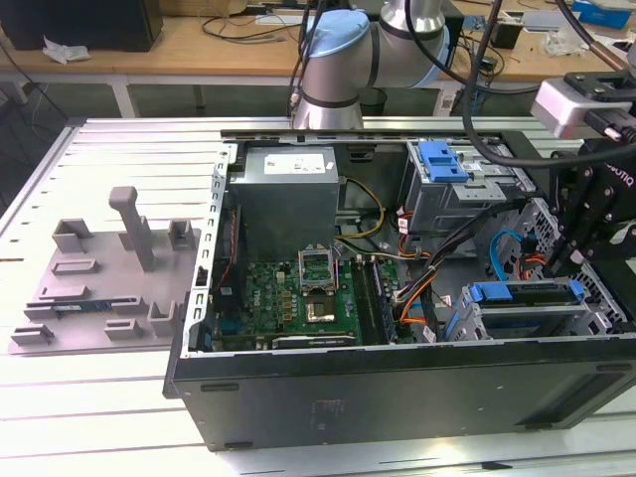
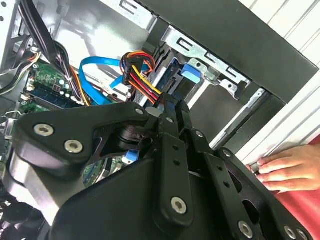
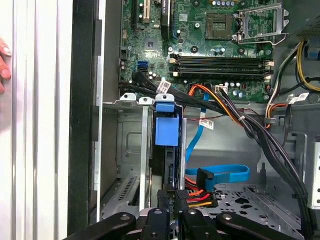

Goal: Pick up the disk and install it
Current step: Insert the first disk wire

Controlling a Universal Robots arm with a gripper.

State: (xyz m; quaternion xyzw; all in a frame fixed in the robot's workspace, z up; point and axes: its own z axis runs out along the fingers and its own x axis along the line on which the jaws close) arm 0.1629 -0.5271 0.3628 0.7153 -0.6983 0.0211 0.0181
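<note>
**Q:** Where is the disk, and what does it look like?

**A:** The flat rectangular disk (image 3: 166,132) shows a dark edge and is framed by a bright blue plastic carrier rail. It stands on edge in a slot of the grey metal drive cage (image 3: 127,150). The cage sits inside the open black computer case (image 1: 397,397).

**Q:** What are the fingers doing?

**A:** The two black fingers (image 3: 159,227) are drawn close together and clasp the end of the disk nearest them. The rest of the disk reaches away from them into the cage, with the blue handle at its far end.

**Q:** What else lies around the fingers?

**A:** Just beside them is a black plug with orange, red and yellow wires (image 3: 197,192), and next to that a flat blue cable (image 3: 225,174). Beyond the far end of the disk lies the green motherboard (image 3: 210,50). Well apart from the fingers, past the case wall, a person's hand (image 2: 280,167) rests on the silver slatted tabletop (image 1: 99,417).
</note>
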